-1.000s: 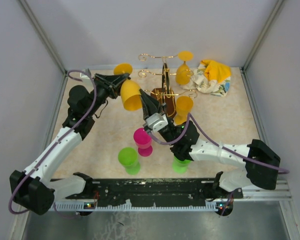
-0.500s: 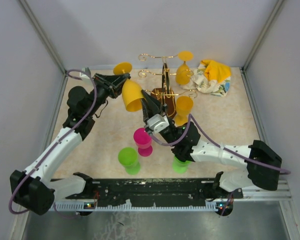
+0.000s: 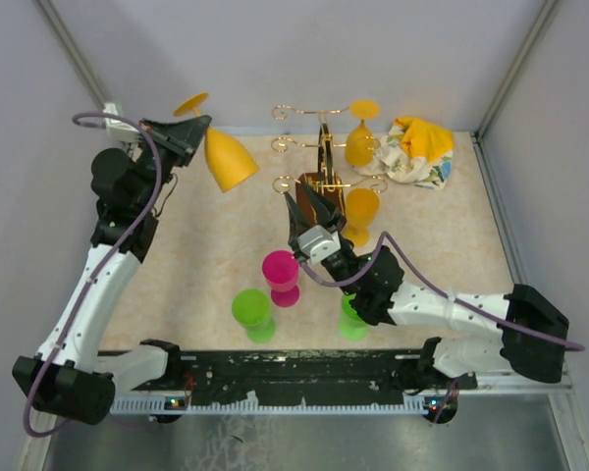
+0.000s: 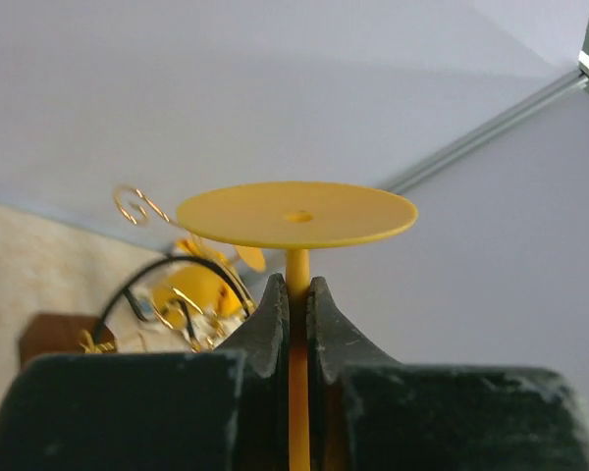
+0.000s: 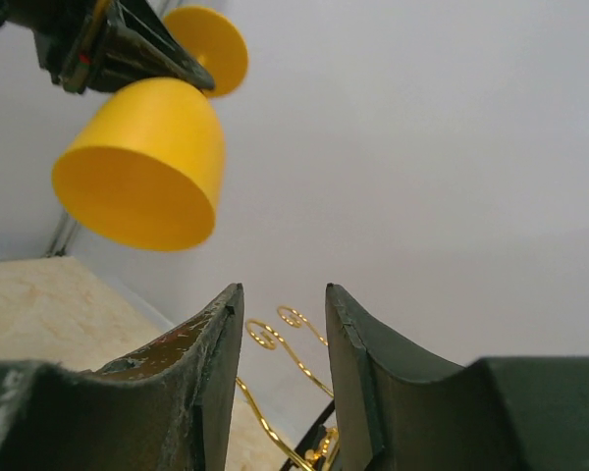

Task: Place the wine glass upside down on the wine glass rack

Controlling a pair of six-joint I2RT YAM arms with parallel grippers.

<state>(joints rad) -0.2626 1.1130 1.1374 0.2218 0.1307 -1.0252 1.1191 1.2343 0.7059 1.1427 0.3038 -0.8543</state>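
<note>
My left arm (image 3: pixel 108 255) is raised over the far left corner of the surface (image 3: pixel 206 245), and its jaws are pinched tight on the thin stem of the yellow wine glass (image 3: pixel 226 160). In the left wrist view the stem runs straight up between the two fingers (image 4: pixel 270 329) to the flat round foot (image 4: pixel 296 214) just above them. From overhead, the glass hangs in the air, tilted, with its foot up toward the far left and its open rim angled down toward the middle of the surface. It touches nothing but my jaws. The wine glass rack (image 3: pixel 324 147) stands near the far edge, right of the held glass and apart from it. Its gold hooks curl out from the post above a dark wooden base. One more yellow glass hangs on its right side, and another stands upright on the surface at its near right. My right arm (image 3: pixel 442 309) reaches in from the near right, with its jaws pointing up just in front of the rack base, parted by a moderate gap and holding nothing. Through that gap I see a gold hook (image 5: pixel 275 339), and the held glass (image 5: pixel 142 162) is up to the left. A pink cup (image 3: pixel 280 275) and two green cups (image 3: pixel 250 312) (image 3: pixel 351 322) stand toward the near edge. A crumpled yellow and white cloth (image 3: pixel 417 147) lies in the far right corner.
</note>
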